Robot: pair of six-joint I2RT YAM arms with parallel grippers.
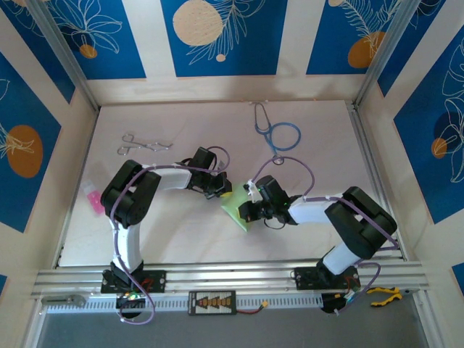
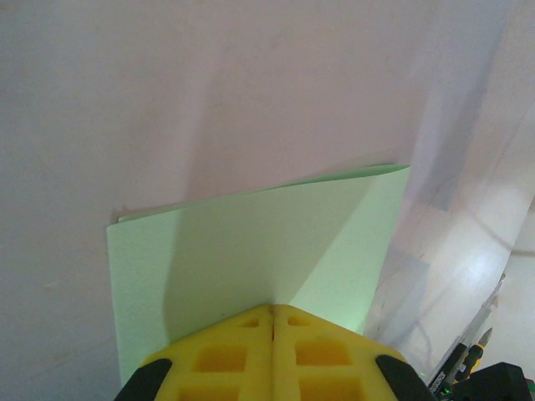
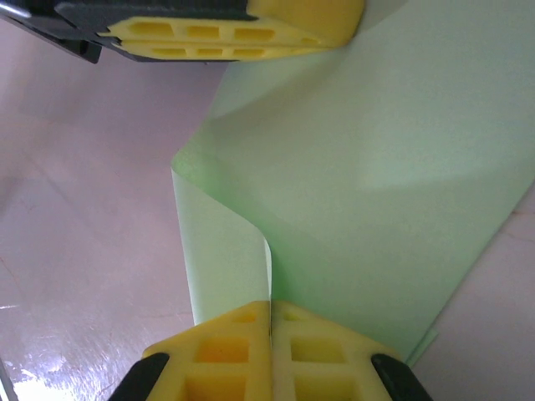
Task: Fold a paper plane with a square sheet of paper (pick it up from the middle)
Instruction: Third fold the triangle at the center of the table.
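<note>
Your square sheet of paper [image 1: 235, 212] is folded over at mid-table. In the top view its long axis runs from 11 to 5 o'clock. The left gripper [image 1: 220, 190] is closed tight on the sheet's 11 o'clock end. The right gripper [image 1: 251, 206] is clamped on its 3 o'clock edge.

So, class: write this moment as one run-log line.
left jaws: shut on square sheet of paper | right jaws: shut on same sheet | sheet: curled over, no plane shape yet
</note>
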